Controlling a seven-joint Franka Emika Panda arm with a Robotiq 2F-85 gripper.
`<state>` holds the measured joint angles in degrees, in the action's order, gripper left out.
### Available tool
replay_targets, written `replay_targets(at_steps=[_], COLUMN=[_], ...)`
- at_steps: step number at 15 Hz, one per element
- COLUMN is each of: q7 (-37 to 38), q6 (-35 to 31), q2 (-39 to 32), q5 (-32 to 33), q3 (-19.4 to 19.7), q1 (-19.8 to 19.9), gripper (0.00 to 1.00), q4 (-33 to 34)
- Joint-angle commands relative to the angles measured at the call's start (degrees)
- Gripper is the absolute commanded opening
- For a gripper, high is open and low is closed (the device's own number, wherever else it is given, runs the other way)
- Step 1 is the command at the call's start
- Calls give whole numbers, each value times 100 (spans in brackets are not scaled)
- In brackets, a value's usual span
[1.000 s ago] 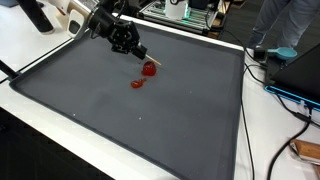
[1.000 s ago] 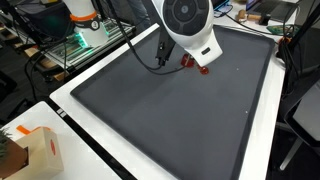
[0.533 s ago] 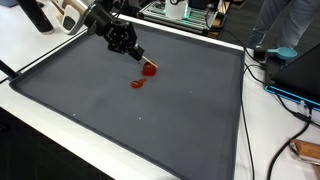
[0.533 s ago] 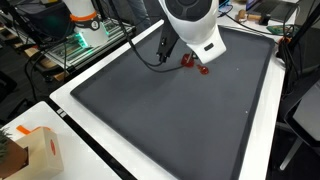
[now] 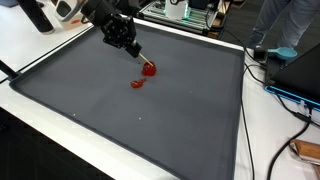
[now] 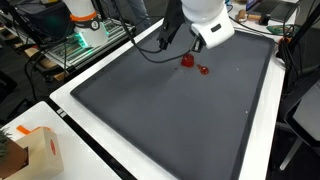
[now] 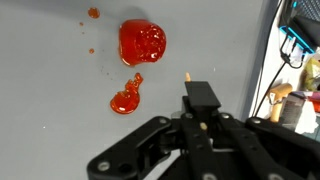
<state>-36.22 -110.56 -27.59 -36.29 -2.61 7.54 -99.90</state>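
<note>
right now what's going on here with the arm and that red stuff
The robot arm's pincer hangs over a dark grey mat, apparently shut on a thin pale stick that points down at the mat. Close by the stick's tip lie a glossy red blob and a smaller red smear, with a few red specks around them. In the wrist view the tip is clear of both; whether it touches the mat cannot be told.

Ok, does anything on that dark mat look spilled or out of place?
Yes. A glossy red blob, a smaller red smear beside it and a few red specks lie on the mat just beyond the gripper, which pinches a thin stick. It looks like spilled sauce.
</note>
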Motion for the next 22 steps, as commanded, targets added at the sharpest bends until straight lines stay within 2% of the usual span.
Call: replay_targets(at_steps=[1, 8, 14, 20, 21, 22], q7=[448, 1431, 2144, 2555, 2369, 2406], q6=[-458, -944, -887, -787, -772, -771], q2=[471, 905, 1031, 1071, 917, 923], q5=[493, 1559, 2332, 2818, 2606, 2659], q3=[52, 20, 15, 1, -47, -48], q1=[-182, -447, -666, -829, -736, -759], gripper=[3, 3, 3, 3, 13, 13], q4=[-445, -707, -706, -689, -504, -505])
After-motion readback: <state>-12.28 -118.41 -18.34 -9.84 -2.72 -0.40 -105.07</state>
